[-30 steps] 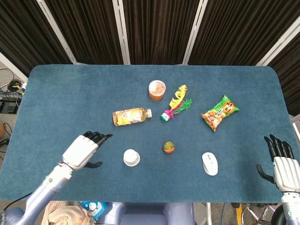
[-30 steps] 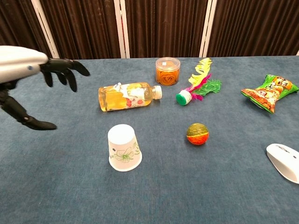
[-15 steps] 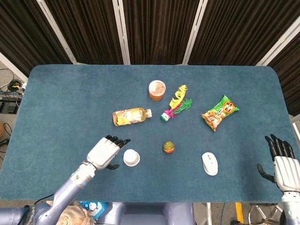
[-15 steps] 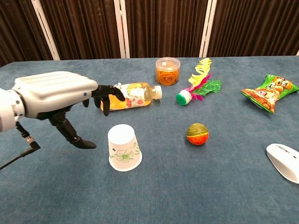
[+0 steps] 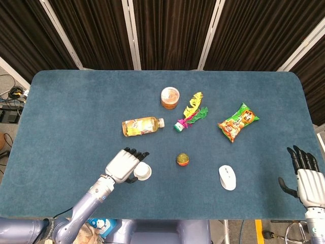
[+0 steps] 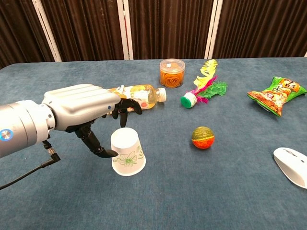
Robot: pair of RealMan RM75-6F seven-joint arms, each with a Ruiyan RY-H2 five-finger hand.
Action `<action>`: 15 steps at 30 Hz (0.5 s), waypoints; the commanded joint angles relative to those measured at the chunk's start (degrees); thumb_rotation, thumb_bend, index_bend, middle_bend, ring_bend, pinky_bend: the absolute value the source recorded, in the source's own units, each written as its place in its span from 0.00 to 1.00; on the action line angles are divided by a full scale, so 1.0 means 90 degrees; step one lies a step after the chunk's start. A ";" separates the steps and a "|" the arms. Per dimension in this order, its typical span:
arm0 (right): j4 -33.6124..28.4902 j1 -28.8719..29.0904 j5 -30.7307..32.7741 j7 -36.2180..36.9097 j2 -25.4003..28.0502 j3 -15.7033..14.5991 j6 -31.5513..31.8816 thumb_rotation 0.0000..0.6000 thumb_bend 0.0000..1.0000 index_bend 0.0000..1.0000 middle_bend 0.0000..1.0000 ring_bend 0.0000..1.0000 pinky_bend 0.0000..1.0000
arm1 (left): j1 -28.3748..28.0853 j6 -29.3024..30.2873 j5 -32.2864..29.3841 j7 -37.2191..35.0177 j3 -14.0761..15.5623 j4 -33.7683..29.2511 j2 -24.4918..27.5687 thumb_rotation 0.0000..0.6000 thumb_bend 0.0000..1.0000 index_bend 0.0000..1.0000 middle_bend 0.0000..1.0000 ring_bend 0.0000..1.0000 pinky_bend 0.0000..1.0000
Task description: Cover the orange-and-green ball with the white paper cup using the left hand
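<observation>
The white paper cup [image 5: 143, 172] [image 6: 127, 152] stands upside down on the blue table, left of the orange-and-green ball [image 5: 183, 159] [image 6: 203, 137]. My left hand [image 5: 125, 165] [image 6: 84, 111] hovers at the cup's left side with fingers reaching behind it and the thumb low beside it; it holds nothing. Whether the thumb touches the cup I cannot tell. My right hand [image 5: 306, 178] rests open near the table's front right corner, seen only in the head view.
A lying juice bottle [image 5: 141, 125] [image 6: 128, 99] sits just behind the cup. Further back are a clear tub [image 5: 170, 97], a feather shuttlecock [image 5: 190, 115] and a snack bag [image 5: 238, 121]. A white mouse [image 5: 227, 177] lies right of the ball.
My left hand has moved right from the table's left part up to the cup's side. The cup, ball and right hand have not moved.
</observation>
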 commanded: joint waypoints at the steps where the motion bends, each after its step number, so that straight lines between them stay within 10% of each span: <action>1: 0.0000 0.0000 0.0001 0.0002 0.0000 -0.0001 -0.0002 1.00 0.35 0.00 0.00 0.00 0.03 | -0.0054 0.0032 -0.0050 0.0005 0.0020 0.0042 -0.0057 1.00 0.23 0.19 0.38 0.32 0.38; 15: -0.0021 -0.0001 0.0016 0.0012 0.0006 -0.0003 -0.0014 1.00 0.35 0.00 0.00 0.00 0.03 | -0.0218 0.0205 -0.0024 -0.0125 0.0106 0.0127 -0.0138 1.00 0.25 0.23 0.42 0.38 0.42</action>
